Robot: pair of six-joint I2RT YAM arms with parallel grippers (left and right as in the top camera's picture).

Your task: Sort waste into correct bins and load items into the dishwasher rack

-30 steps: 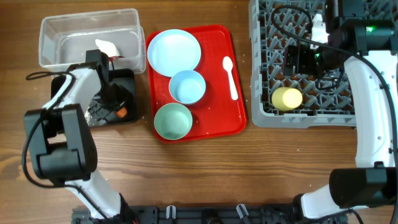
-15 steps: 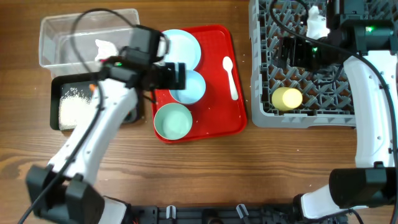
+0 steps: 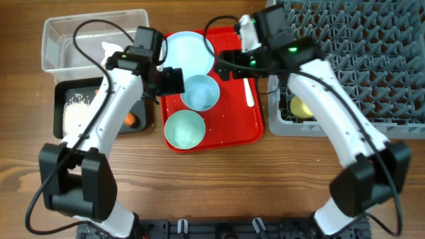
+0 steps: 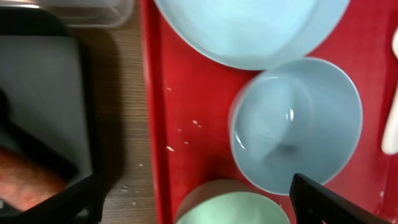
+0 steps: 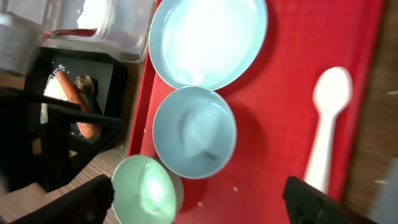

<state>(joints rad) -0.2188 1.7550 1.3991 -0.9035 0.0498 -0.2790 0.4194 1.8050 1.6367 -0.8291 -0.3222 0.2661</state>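
The pale-blue plate [image 3: 189,53], blue bowl [image 3: 199,93] and mint-green bowl [image 3: 184,129] sit on the red tray [image 3: 232,119], with the white spoon [image 3: 248,89] at its right. My left gripper [image 3: 170,79] is open and empty over the tray's left edge, beside the blue bowl [image 4: 298,124] and above the green bowl [image 4: 230,208]. My right gripper [image 3: 229,63] is open and empty over the tray, between the plate [image 5: 208,37] and the spoon [image 5: 326,118]. The yellow cup [image 3: 302,106] lies in the grey rack [image 3: 358,40].
The clear tub [image 3: 93,33] at the back left holds the crumpled wrapper [image 3: 113,50]. The black tray [image 3: 66,89] in front of it holds rice [image 3: 76,113], the orange stick [image 5: 74,102] and a brown lump [image 5: 84,84]. Rice grains dot the red tray.
My right arm has swung left from over the rack to over the red tray. My left arm left the black tray and now hovers at the red tray's left edge.
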